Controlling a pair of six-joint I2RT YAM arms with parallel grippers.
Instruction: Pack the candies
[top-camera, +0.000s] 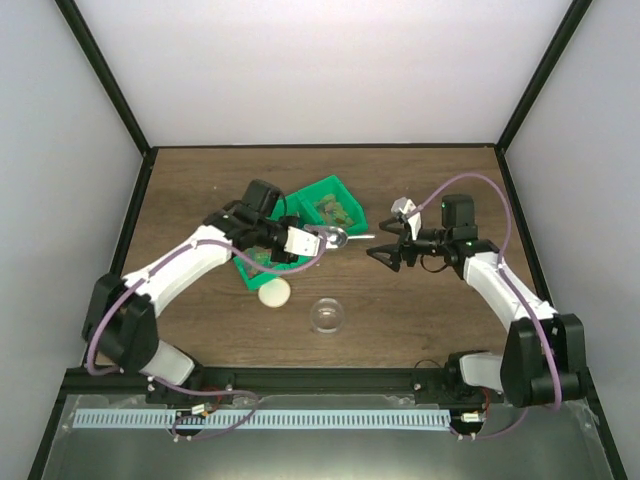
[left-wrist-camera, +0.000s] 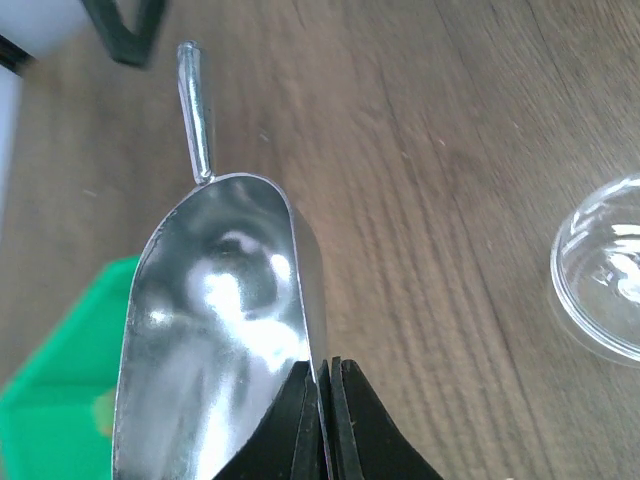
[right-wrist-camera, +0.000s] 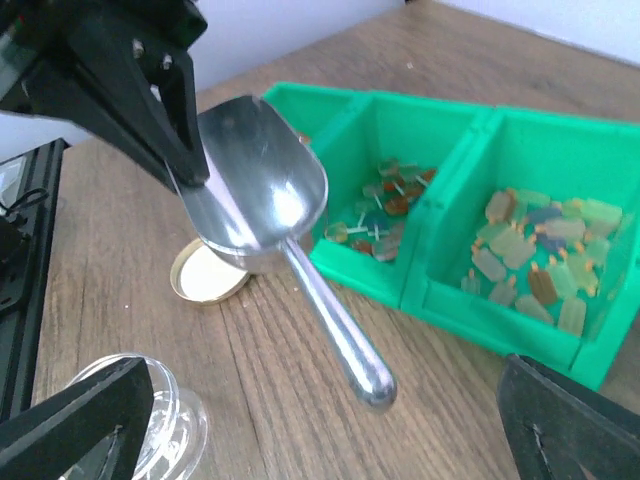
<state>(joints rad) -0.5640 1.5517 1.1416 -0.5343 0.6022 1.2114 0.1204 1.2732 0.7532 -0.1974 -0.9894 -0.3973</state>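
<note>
The left fingers (left-wrist-camera: 375, 445) pinch the rim of the scoop (right-wrist-camera: 265, 200), whose long handle (right-wrist-camera: 335, 325) points at the right fingers (right-wrist-camera: 70, 425), spread wide close by, while the candies (right-wrist-camera: 540, 260) sit in the green bins (right-wrist-camera: 440, 300) just beside it, toward the far edge of the surface (top-camera: 420, 180).

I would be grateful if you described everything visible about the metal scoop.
The metal scoop is shiny and silvery, with a deep rounded bowl open at the front and a slim round handle. The bowl is empty. The left gripper is shut on the bowl's side wall, holding it beside the green bins, with the handle pointing away from that gripper.
</note>
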